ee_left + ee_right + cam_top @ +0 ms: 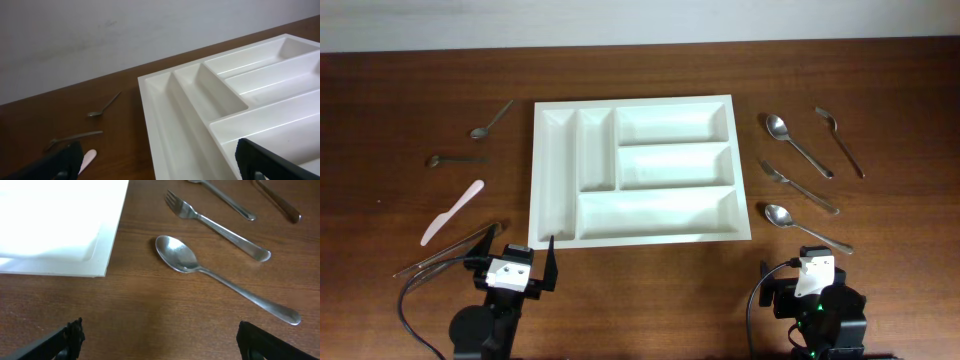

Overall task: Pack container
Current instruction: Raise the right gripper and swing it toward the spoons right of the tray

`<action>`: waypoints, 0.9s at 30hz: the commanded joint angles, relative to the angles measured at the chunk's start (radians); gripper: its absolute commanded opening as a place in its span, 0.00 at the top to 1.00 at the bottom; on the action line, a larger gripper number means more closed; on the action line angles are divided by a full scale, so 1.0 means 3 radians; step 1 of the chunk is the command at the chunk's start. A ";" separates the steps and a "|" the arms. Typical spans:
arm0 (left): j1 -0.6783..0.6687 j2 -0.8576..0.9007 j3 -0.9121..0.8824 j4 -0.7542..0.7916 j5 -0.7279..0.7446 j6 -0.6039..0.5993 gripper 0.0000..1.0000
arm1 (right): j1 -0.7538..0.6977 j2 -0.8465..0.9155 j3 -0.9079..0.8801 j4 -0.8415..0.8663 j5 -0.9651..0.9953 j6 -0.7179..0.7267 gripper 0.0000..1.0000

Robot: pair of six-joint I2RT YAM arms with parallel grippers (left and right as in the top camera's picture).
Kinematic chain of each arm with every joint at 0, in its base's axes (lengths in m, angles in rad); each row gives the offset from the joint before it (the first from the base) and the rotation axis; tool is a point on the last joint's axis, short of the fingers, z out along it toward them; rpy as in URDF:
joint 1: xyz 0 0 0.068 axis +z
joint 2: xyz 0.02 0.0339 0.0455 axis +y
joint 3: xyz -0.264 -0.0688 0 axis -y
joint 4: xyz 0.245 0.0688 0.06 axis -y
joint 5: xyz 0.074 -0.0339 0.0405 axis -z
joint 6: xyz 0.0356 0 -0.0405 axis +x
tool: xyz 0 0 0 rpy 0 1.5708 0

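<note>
While the cutlery tray (640, 240) lay at the centre of the table (420, 80), the left gripper (517, 250) and right gripper (162, 347) were held apart, empty. The flat spoon (180, 255) beside it could be skidded away by a shallow pinch.

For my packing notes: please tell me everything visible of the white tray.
The white tray is rectangular, apparently smooth glossy plastic, with square outer corners. Five compartments, all empty: two narrow long ones on its left, three wider ones beside them. It lies flat on the brown wooden table, cutlery lying apart on both sides. The open left gripper hangs at its near left corner; contact is unclear.
</note>
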 commanded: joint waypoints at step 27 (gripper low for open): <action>-0.0003 -0.0029 -0.0045 0.0011 0.0013 0.0005 0.01 | 0.0031 -0.0034 -0.0020 0.0805 -0.0820 0.2937 0.01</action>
